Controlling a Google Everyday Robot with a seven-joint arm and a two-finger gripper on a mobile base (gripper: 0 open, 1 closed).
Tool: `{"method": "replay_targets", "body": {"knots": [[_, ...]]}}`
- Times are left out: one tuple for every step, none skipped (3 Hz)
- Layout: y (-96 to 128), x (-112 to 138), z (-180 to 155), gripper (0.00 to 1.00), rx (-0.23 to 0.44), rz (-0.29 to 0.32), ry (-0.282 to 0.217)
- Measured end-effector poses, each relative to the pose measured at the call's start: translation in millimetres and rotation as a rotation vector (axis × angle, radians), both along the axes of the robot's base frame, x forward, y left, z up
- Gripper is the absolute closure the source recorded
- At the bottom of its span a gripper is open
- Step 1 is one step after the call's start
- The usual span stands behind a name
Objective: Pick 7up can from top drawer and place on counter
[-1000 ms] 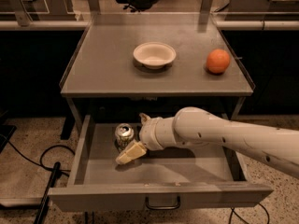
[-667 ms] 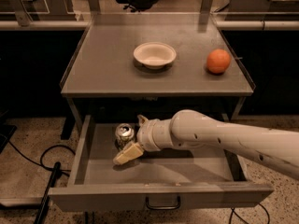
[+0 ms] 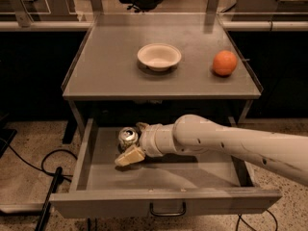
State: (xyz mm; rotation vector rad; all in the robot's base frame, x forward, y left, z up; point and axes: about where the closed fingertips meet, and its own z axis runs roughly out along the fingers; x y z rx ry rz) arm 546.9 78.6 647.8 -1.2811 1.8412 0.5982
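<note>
The 7up can [image 3: 128, 136] stands upright in the open top drawer [image 3: 163, 200], at its back left, silver top showing. My gripper [image 3: 130, 144] reaches into the drawer from the right on the white arm [image 3: 226, 143]. It is open, with the can between its fingers: one pale finger [image 3: 129, 156] lies just in front of the can, the other [image 3: 141, 126] just behind it. The can rests on the drawer floor. The counter [image 3: 110, 76] is above the drawer.
A white bowl [image 3: 159, 57] sits at the middle of the counter and an orange fruit [image 3: 224, 63] at its right. The drawer's side walls [image 3: 83, 153] flank the arm. Black cables [image 3: 53, 177] lie on the floor at left.
My gripper has slid a little to the left, further around the can. The can, bowl and orange have not moved.
</note>
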Motion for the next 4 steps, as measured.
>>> {"method": "replay_targets", "body": {"knots": [[0.0, 0.0, 0.0, 0.41, 0.0, 0.0, 0.0], [0.0, 0.0, 0.0, 0.64, 0.0, 0.0, 0.0], [0.1, 0.0, 0.0, 0.87, 0.0, 0.0, 0.0], [1.2, -3.4, 1.6, 1.0, 0.0, -0.001, 0.007]]}}
